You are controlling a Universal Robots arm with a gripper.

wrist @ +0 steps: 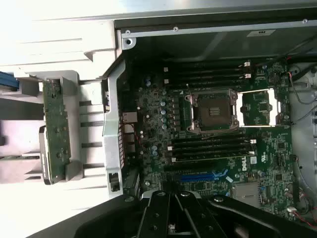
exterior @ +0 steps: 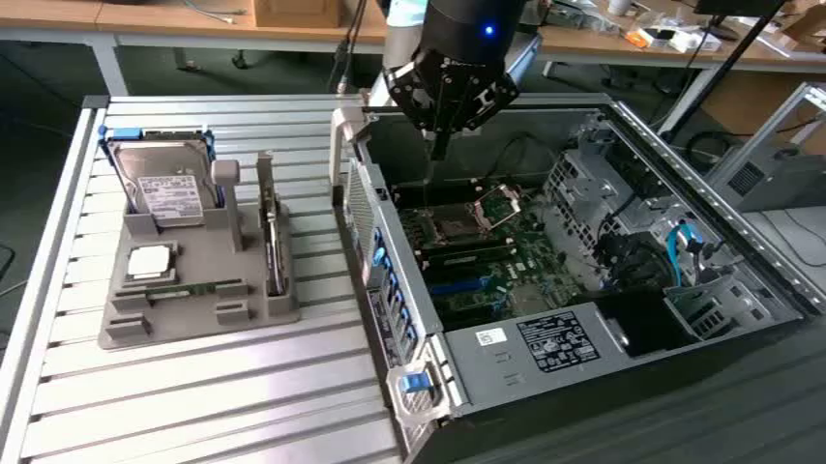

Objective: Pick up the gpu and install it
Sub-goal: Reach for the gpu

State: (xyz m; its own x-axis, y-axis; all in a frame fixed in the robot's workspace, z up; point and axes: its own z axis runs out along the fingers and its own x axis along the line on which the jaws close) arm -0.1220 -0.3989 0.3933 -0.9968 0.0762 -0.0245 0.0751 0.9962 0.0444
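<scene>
The card point(exterior: 273, 242) sits in its stand point(exterior: 193, 319), not picked up yet. The gripper point(exterior: 439, 143), fingers closed and empty, hangs over the open computer point(exterior: 671, 290).

The hand point(wrist: 171, 203), fingers pressed together and empty, hangs over the motherboard point(wrist: 158, 124) of the open computer case point(wrist: 208, 30), near its blue slot point(wrist: 203, 176). Outside the case wall the gpu point(wrist: 55, 129) stands upright in a grey holder point(wrist: 75, 171) on the table point(wrist: 59, 39).

In the exterior view the gpu point(exterior: 274, 246) stands edge-on, its face hidden; the top edge cuts off the arm point(exterior: 455, 24).
</scene>
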